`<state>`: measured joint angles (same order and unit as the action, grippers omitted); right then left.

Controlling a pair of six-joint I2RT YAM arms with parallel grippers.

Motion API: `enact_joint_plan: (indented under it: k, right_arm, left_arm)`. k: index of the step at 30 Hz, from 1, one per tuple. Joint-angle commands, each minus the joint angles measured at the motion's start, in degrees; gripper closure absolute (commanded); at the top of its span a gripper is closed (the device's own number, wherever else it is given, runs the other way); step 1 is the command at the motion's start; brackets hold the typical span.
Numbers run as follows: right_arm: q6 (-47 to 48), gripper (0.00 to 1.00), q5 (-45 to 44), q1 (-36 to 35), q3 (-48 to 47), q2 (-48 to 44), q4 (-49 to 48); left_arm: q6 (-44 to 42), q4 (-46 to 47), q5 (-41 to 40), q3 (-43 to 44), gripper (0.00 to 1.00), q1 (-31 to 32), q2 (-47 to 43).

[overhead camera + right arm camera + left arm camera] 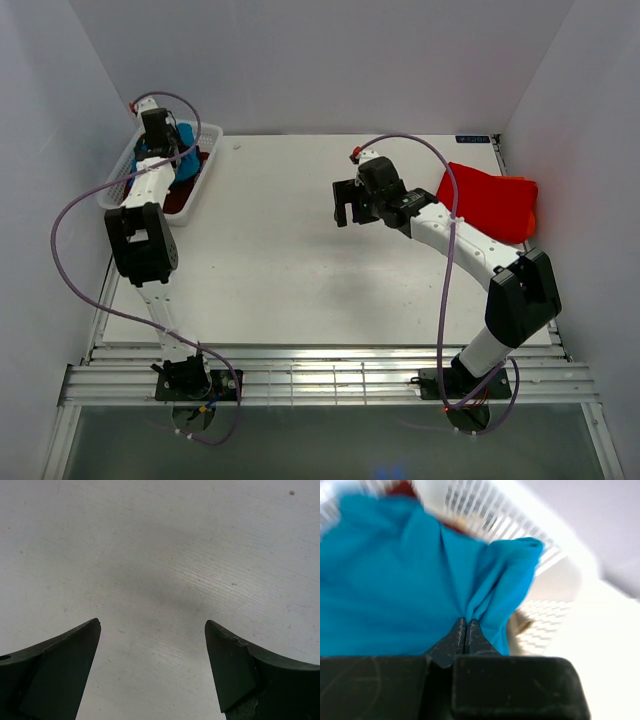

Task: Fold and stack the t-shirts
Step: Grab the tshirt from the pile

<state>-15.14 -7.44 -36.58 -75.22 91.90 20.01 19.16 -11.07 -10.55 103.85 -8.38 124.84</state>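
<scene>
The teal-blue t-shirt [183, 147] hangs bunched over the white mesh basket [205, 182] at the far left. My left gripper [160, 140] is shut on a fold of it; in the left wrist view the teal-blue t-shirt [385, 580] fills much of the left half of the frame and my left gripper [465, 625] pinches the cloth. The dark maroon t-shirt [185, 195] lies in the basket beneath. The red-orange t-shirt [492, 203] lies folded on the table at the right. My right gripper [347, 212] is open and empty above the bare table middle; the right wrist view shows my right gripper [152, 625] over bare tabletop.
The basket's rim [520, 510] shows behind the teal cloth. White walls enclose the table on the left, back and right. The arm bases stand on a slatted rail [320, 380] at the near edge.
</scene>
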Motion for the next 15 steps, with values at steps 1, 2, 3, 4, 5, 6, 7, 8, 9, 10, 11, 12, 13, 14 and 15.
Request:
enact_joint_plan:
  k: [1,2,3,4,5,6,7,8,9,10,11,12,13,14,15]
  right_arm:
    - [-1.1,0.09,2.8,-0.5,0.2,0.7,-1.0]
    - [-1.3,0.10,3.0,-0.7,0.6,0.7,-1.1]
    - [-1.3,0.09,3.2,-0.8,0.9,0.5,-1.3]
    - [-1.5,0.09,3.2,-0.9,1.1,0.2,-1.4]
    - [-1.7,0.09,3.2,-1.1,1.7,0.0,-1.4]
    - [-1.8,0.09,3.2,-1.2,1.9,-0.5,-1.5]
    - [-1.9,0.09,3.4,-1.3,2.4,-0.8,-1.6]
    - [-1.8,0.09,3.4,-1.5,2.6,-1.1,-1.6]
    - [-2.0,0.09,3.2,-1.6,3.1,-1.9,-1.5]
    - [-2.1,0.09,3.0,-1.7,3.3,-2.3,-1.5]
    - [-2.1,0.09,2.9,-1.7,3.6,-2.8,-1.4]
    - [-2.2,0.09,2.8,-1.7,4.0,-3.6,-1.3]
    - [-2.4,0.09,2.6,-1.7,4.9,-4.2,-1.6]
    - [-2.6,0.09,2.4,-1.7,5.9,-4.9,-1.8]
    - [-2.6,0.09,2.3,-1.7,5.9,-5.2,-1.8]
  left_arm:
    - [0.0,3.8,2.1,1.8,1.00,1.4,-15.8]
    - [-0.1,3.4,3.9,2.7,1.00,1.5,-16.8]
    - [0.1,2.1,6.1,4.0,1.00,1.5,-18.1]
    - [0.2,1.5,8.6,6.3,1.00,1.5,-18.6]
    - [0.2,0.9,15.1,7.3,1.00,1.5,-18.9]
    - [0.7,-0.1,18.6,8.4,1.00,1.6,-19.3]
    - [0.8,-0.6,21.5,9.9,1.00,1.8,-19.4]
    - [0.6,-0.9,25.4,10.4,1.00,2.3,-19.6]
    - [0.4,-1.0,27.4,10.6,1.00,3.2,-20.1]
    - [0.3,-1.0,29.1,10.5,1.00,3.6,-21.1]
    - [0.4,-0.9,30.5,10.0,1.00,4.0,-21.6]
    - [0.7,-0.9,34.7,9.5,1.00,4.2,-22.3]
    - [2.0,-0.8,37.3,8.7,1.00,4.3,-23.9]
    - [2.8,-0.6,41.3,5.9,1.00,4.3,-25.0]
    - [3.9,-0.2,43.1,3.4,1.00,4.3,-26.4]
